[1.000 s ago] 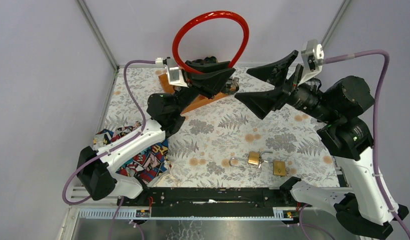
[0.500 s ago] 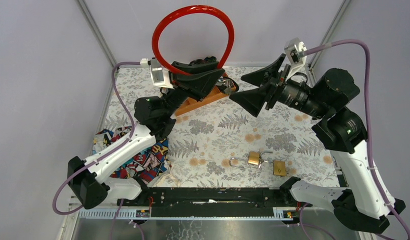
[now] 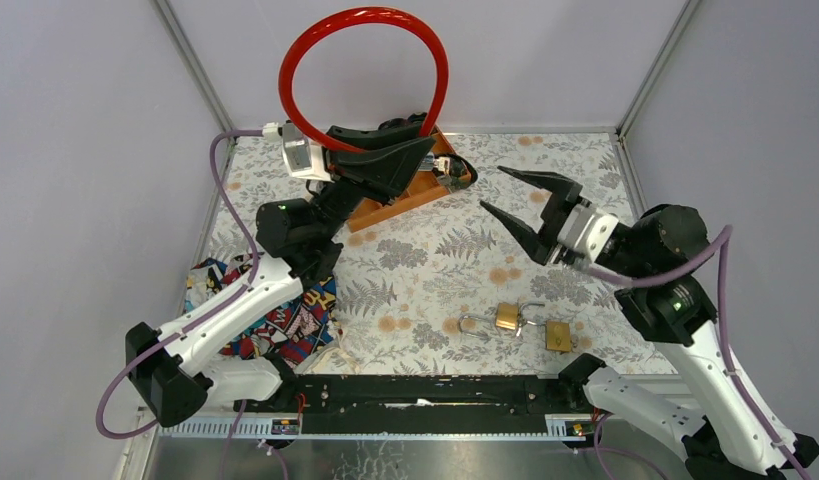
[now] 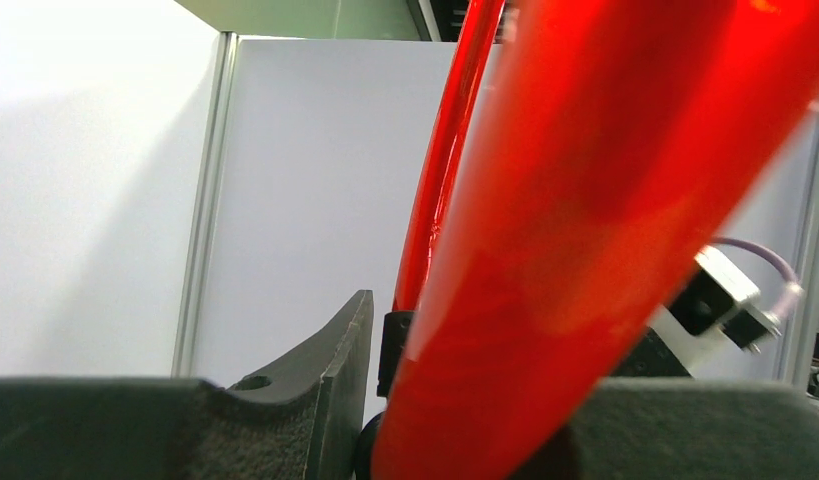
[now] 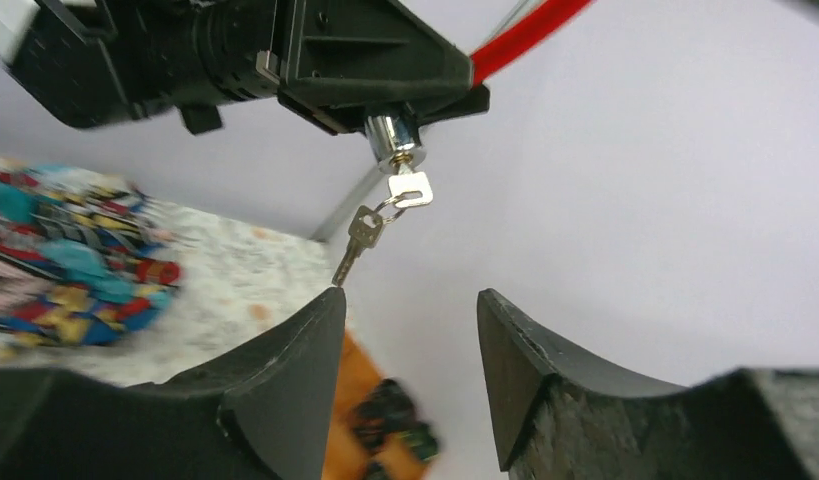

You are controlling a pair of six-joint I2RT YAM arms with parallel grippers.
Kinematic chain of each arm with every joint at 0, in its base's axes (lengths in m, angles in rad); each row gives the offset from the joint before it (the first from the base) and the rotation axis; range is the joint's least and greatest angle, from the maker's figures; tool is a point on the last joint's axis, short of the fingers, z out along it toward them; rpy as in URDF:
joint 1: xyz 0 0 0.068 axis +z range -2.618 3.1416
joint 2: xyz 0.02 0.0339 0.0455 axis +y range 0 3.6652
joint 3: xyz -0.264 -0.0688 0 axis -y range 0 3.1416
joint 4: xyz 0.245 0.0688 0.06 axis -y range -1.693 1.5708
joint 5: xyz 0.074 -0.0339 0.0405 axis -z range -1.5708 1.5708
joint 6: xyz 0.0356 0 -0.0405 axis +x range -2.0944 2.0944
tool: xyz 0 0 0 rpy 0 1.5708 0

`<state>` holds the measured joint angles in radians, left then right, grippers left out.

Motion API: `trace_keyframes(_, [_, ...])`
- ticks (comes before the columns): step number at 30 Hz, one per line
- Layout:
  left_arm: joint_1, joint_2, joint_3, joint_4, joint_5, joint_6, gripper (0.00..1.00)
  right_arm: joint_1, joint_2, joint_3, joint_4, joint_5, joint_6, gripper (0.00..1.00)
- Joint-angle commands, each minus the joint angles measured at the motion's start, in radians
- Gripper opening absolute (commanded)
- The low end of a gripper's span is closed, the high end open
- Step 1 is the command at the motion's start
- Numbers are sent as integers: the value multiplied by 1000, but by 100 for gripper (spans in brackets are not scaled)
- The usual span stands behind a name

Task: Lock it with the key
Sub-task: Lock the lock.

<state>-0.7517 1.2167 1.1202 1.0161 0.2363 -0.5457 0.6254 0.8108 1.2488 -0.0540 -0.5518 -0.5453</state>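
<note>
My left gripper (image 3: 425,152) is shut on a red cable lock (image 3: 290,70) and holds its loop up above the back of the table. In the left wrist view the red cable (image 4: 585,200) fills the gap between the fingers. The lock's metal cylinder (image 5: 393,137) sticks out below the left gripper. A key (image 5: 410,190) sits in it and a second key (image 5: 357,240) hangs from the ring. My right gripper (image 3: 493,189) is half open and empty, to the right of the cylinder and apart from it. In the right wrist view the right gripper (image 5: 409,295) is below the keys.
Two brass padlocks (image 3: 506,318) (image 3: 557,335) lie on the patterned table near the front. An orange wooden tray (image 3: 385,208) lies under the left gripper at the back. A colourful cloth (image 3: 275,320) lies at the front left. White walls close in on three sides.
My left arm has carried the red cable lock to the left. My right gripper has moved a little lower and is closing.
</note>
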Motion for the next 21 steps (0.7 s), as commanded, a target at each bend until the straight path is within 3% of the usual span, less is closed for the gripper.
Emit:
trace_keyframes(1, [3,-12,-1,49,-51,42,0,-2,9,-67,268,-57,-406,55])
trace_keyframes(5, [4,1,1,49,-65,54,0,16,36,-63,351,-57,-459,48])
trace_keyframes(11, [4,18,8,74,-52,53,0,40,123,13,268,18,-534,58])
trace_keyframes(21, [3,22,5,68,-52,47,0,39,173,70,129,-52,-671,56])
